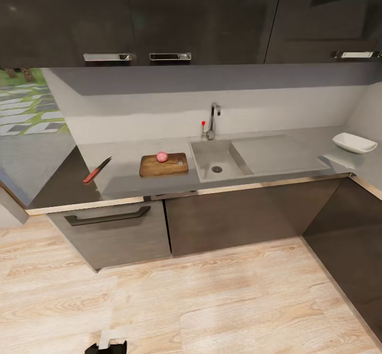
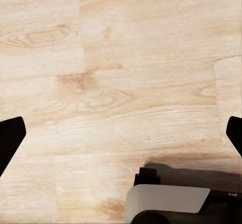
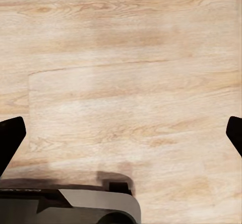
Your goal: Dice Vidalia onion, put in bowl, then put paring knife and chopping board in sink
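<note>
In the head view a small pinkish Vidalia onion [image 1: 162, 156] rests whole on the dark brown chopping board [image 1: 165, 167], just left of the sink [image 1: 225, 153]. The paring knife [image 1: 97, 170], red handle nearest me, lies on the countertop [image 1: 132, 184] further left. The white bowl [image 1: 354, 143] stands at the far right of the counter. My left gripper [image 2: 121, 136] and right gripper [image 3: 121, 136] both hang low over the wood floor, fingers spread wide with nothing between them, well away from the counter.
A chrome faucet [image 1: 213, 120] with a red knob stands behind the basin, and a drainboard [image 1: 281, 153] adjoins it on the right. Dark upper cabinets [image 1: 170, 14] overhang the counter. Light wood floor [image 1: 212, 301] lies between me and the lower cabinets [image 1: 233, 218].
</note>
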